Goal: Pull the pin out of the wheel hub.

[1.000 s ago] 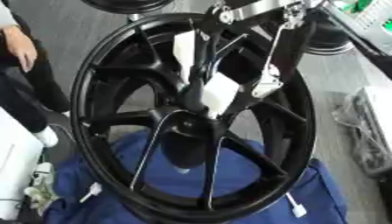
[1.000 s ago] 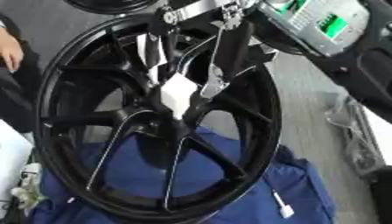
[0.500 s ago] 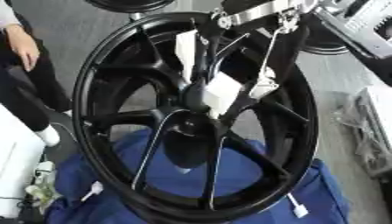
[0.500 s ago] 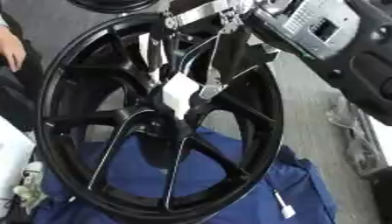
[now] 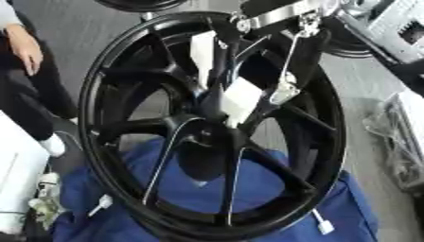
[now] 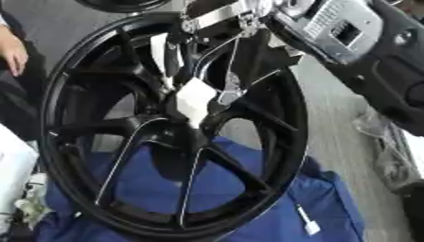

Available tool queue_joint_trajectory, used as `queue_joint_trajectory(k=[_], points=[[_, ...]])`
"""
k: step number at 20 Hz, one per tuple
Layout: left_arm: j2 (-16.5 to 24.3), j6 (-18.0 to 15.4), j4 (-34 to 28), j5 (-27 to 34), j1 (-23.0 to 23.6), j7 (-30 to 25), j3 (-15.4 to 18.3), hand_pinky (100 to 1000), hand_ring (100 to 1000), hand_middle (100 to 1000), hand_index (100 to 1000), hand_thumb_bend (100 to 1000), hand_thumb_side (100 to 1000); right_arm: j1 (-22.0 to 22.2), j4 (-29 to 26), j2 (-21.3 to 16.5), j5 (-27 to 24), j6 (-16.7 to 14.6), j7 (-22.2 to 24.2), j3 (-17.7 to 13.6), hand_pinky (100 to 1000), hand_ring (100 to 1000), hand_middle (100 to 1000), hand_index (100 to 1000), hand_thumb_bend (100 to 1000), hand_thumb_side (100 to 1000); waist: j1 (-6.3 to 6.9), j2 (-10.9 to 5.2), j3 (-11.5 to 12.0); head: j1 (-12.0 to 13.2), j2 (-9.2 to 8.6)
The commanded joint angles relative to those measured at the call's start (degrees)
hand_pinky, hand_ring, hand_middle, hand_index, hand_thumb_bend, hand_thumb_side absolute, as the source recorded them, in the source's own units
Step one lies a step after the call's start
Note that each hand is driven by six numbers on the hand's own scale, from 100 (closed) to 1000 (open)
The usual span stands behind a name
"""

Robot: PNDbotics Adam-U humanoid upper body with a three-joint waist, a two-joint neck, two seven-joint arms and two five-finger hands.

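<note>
A large black spoked wheel (image 5: 124, 142) lies tilted on a blue cloth (image 5: 273, 198), filling most of both views. Its hub (image 5: 207, 142) sits at the centre where the spokes meet. My right hand (image 5: 240, 99), black with silver links, comes down from the top right and is over the hub's centre. The pin's white head shows at the hub, but I cannot tell whether it is held. My right forearm (image 6: 364, 52) fills the upper right of the right eye view. My left hand shows in no view.
A person sits at the left edge with a hand (image 5: 25, 47) beside the rim, not touching it. A white object (image 5: 16, 179) stands at the lower left. Clear plastic wrapping (image 5: 397, 137) lies at the right. Another dark wheel (image 5: 136, 4) shows at the top.
My right forearm has swung further into the upper right of the views. The hand stays over the hub centre, and the wheel has not visibly moved.
</note>
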Motion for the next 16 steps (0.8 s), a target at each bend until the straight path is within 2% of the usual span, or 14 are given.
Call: queue_joint_trajectory(k=[1, 12, 16], points=[[0.77, -0.07, -0.49, 0.18, -0.28, -0.06, 0.33, 693, 786, 703, 715, 230, 875, -0.78, 0.42, -0.50, 0.18, 0.14, -0.08, -0.36, 808, 693, 691, 747, 516, 141, 0.60, -0.75, 0.01, 0.02, -0.03], [0.66, -0.06, -0.48, 0.37, -0.26, -0.10, 0.32, 694, 789, 704, 715, 227, 880, -0.43, 1.46, 0.61, -0.59, 0.20, -0.08, 0.55, 803, 684, 682, 738, 497, 130, 0.57, -0.48, 0.08, -0.05, 0.02], [0.61, -0.03, -0.40, 0.52, -0.17, -0.15, 0.29, 695, 790, 705, 715, 226, 883, -0.45, 1.52, 0.75, -1.14, 0.28, -0.16, 0.07, 795, 667, 641, 707, 458, 110, 0.54, -0.48, 0.01, -0.03, 0.17]])
